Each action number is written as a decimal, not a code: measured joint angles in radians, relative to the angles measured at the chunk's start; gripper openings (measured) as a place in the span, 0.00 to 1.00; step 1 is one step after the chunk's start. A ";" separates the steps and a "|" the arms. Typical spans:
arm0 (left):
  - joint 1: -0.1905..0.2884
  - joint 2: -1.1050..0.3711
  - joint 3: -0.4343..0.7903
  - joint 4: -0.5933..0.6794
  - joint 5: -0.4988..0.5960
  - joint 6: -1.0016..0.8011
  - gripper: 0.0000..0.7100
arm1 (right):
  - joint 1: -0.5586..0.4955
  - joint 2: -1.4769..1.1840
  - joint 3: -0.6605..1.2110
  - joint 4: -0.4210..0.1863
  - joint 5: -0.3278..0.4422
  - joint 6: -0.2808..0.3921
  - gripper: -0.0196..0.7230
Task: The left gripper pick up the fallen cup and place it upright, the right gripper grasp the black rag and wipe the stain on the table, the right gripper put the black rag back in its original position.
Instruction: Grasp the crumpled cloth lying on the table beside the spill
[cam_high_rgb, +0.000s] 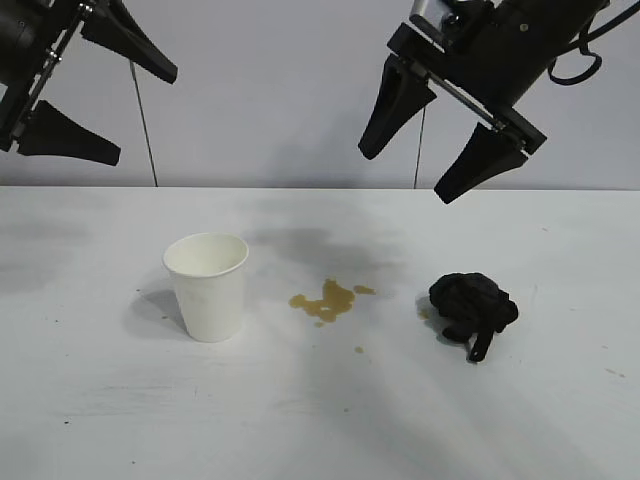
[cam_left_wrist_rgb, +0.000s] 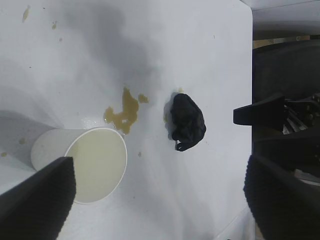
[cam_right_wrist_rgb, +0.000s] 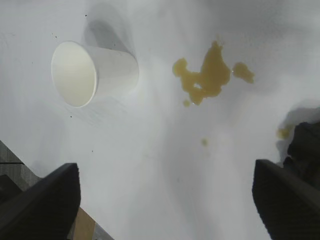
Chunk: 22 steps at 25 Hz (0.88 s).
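Note:
The white paper cup stands upright on the table, left of centre; it also shows in the left wrist view and the right wrist view. The yellow-brown stain lies at the centre, with small droplets nearby, and shows in both wrist views. The black rag lies in a wad right of the stain. My left gripper is open and empty, high at the upper left. My right gripper is open and empty, high above the area between stain and rag.
A pale wall stands behind the table's far edge. The table edge and dark rig parts show in the left wrist view. A small stain spot lies beside the rag.

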<state>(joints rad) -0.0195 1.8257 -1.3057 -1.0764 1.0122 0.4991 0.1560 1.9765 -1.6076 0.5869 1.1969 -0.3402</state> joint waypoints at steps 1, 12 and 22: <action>0.000 0.000 0.000 0.000 0.001 0.000 0.93 | 0.000 0.000 0.000 -0.020 0.007 0.007 0.89; 0.000 0.000 0.000 0.002 0.014 0.000 0.93 | 0.045 0.053 0.000 -0.299 0.005 0.076 0.89; 0.000 0.000 0.000 0.002 0.017 0.000 0.93 | 0.069 0.126 0.000 -0.420 -0.042 0.128 0.88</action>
<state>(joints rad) -0.0195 1.8257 -1.3057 -1.0744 1.0289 0.4991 0.2252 2.1025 -1.6076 0.1666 1.1549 -0.2120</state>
